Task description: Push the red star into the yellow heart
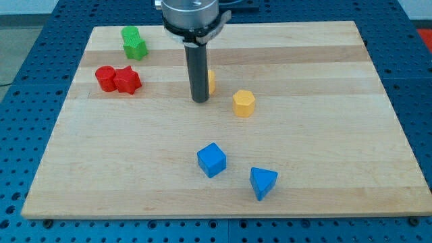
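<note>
The red star (127,80) lies at the view's left on the wooden board (324,155), touching a red round block (105,77) on its left. The yellow heart (211,81) is mostly hidden behind my rod; only its right edge shows. My tip (200,100) rests on the board just left of and in front of the yellow heart, well to the right of the red star.
A yellow hexagon block (244,103) lies right of my tip. Two green blocks (133,42) sit at the top left. A blue cube (212,160) and a blue triangular block (262,182) lie toward the view's bottom.
</note>
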Robot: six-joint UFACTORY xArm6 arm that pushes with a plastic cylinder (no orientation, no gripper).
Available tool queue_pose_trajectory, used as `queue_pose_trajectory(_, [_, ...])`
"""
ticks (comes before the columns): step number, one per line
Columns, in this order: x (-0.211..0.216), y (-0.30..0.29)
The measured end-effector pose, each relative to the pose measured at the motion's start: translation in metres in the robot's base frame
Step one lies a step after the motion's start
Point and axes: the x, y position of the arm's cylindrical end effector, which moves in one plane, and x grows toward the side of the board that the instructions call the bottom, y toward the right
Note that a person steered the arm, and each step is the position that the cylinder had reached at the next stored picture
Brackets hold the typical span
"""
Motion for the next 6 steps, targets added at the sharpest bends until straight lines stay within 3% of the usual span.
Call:
queue_pose_trajectory(1, [0.039,-0.068])
queue_pose_trajectory(2, [0.026,-0.165])
queue_pose_trajectory(3, [-0.034,-0.242])
queue_pose_trajectory(4, [-0.067,-0.216])
queue_pose_trajectory(6, [-0.002,-0.077])
